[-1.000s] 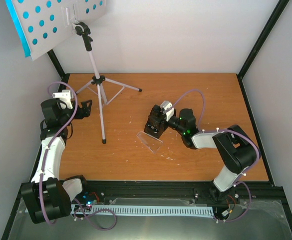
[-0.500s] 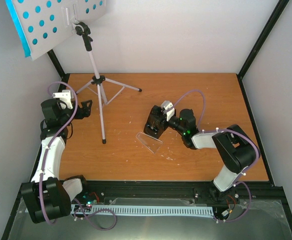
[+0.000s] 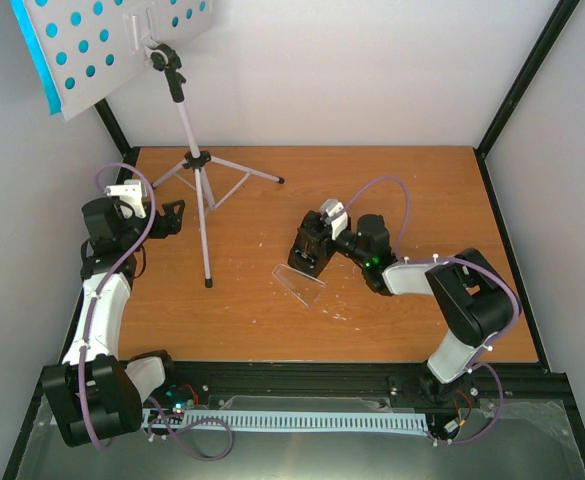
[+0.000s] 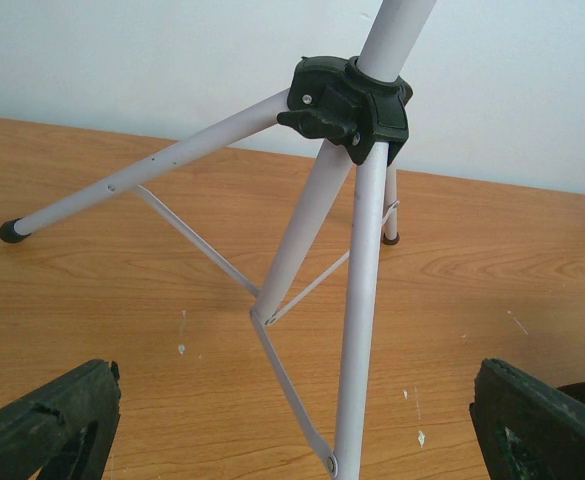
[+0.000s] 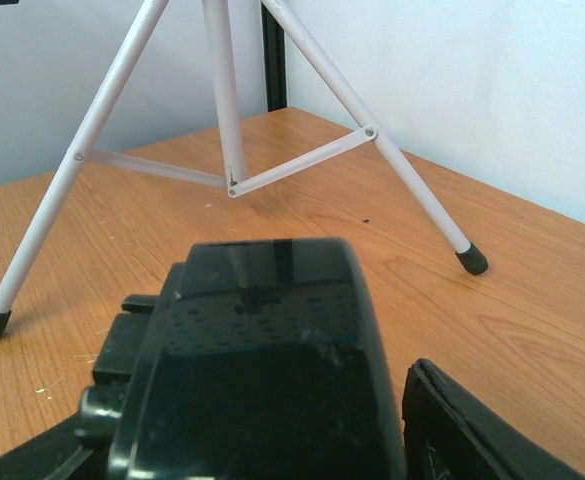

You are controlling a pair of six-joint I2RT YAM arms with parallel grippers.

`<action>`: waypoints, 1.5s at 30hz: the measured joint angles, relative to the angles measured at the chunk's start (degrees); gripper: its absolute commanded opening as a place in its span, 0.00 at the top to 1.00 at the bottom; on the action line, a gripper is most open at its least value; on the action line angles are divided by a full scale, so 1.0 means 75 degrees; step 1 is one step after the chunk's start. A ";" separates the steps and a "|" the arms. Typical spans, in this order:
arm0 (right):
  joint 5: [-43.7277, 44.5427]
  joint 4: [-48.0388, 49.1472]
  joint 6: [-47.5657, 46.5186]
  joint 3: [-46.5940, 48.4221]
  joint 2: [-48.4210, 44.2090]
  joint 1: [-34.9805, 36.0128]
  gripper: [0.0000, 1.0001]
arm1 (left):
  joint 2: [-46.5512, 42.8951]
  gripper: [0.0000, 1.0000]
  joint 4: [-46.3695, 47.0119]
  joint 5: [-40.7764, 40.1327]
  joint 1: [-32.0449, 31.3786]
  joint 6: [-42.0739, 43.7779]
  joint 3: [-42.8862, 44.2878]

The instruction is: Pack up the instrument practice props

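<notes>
Left arm (image 3: 97, 310), right arm (image 3: 472, 295): white link shells, rounded black joint housings. Purple cables (image 3: 384, 181) looped along both. Green LED (image 3: 372, 262) on right forearm. White camera mounts (image 3: 127, 192) at wrists. Left gripper (image 4: 292, 400): black matte fingers (image 4: 42, 425), moulded ribs.

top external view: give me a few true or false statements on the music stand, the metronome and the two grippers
The tall white tripod music stand stands upright on the wooden table. True.
The clear plastic cover sits on the small black pyramid metronome. False: it lies on the table beside it.
The left gripper is shut on a stand leg. False: it is open and touches no leg.
The metronome sits between the fingers of the right gripper. True.
The cyan sheet-music pages lie on the table. False: they are up on the stand's desk.
</notes>
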 measured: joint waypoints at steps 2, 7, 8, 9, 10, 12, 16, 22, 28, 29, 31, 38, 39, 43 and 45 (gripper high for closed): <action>0.0009 -0.0073 0.0003 0.0038 0.0000 0.0000 0.41 | 0.0000 0.04 0.0000 0.0000 0.0000 0.0000 0.0000; 0.0041 -0.0265 0.0009 0.0140 0.0000 0.0006 0.39 | 0.0000 0.04 0.0000 0.0000 0.0000 0.0000 0.0000; 0.0052 -0.0291 0.0012 0.0154 0.0000 0.0006 0.39 | 0.0000 0.04 0.0000 0.0003 0.0000 0.0000 0.0000; 0.0058 -0.0321 0.0020 0.0166 0.0000 0.0006 0.39 | 0.0000 0.04 0.0000 0.0003 0.0000 0.0000 0.0000; 0.0061 -0.0353 0.0023 0.0178 0.0000 0.0006 0.39 | 0.0000 0.04 0.0000 0.0003 0.0003 0.0000 0.0000; 0.0067 -0.0382 0.0026 0.0178 0.0000 0.0006 0.38 | 0.0000 0.04 0.0000 0.0003 0.0000 0.0000 0.0000; 0.0076 -0.0440 0.0029 0.0198 0.0000 0.0006 0.36 | 0.0000 0.04 0.0000 0.0003 0.0003 0.0000 0.0000; 0.0146 -0.0583 0.0038 0.0213 -0.0017 0.0006 0.05 | 0.0000 0.04 0.0000 0.0003 0.0000 0.0000 0.0000; 0.0166 -0.1096 -0.0073 0.0175 -0.0947 -0.0044 0.00 | 0.0000 0.03 0.0000 0.0006 0.0000 0.0000 0.0000; 0.0134 -0.1271 -0.0090 0.0175 -0.1253 -0.0067 0.00 | 0.0000 0.03 0.0000 0.0009 0.0000 0.0000 0.0000; 0.0117 -0.1751 -0.0128 0.0184 -0.1979 -0.0140 0.01 | 0.0000 0.03 0.0000 0.0017 0.0000 0.0000 0.0000; 0.0650 -0.4202 0.0152 0.0294 -0.4182 -0.0154 0.11 | 0.0055 0.03 -0.0009 -0.0006 0.0000 -0.0003 0.0000; 0.0688 -0.4468 0.0242 0.0294 -0.4339 -0.0096 0.13 | 0.0064 0.03 -0.0009 -0.0006 0.0000 -0.0003 0.0000; 0.0898 -0.5286 0.0866 0.0131 -0.4526 0.0615 0.19 | 0.0096 0.03 -0.0012 -0.0009 0.0000 -0.0003 0.0000; 0.1131 -0.5601 0.1148 -0.0038 -0.4272 0.1172 0.22 | 0.0111 0.03 -0.0020 -0.0015 0.0000 -0.0006 0.0003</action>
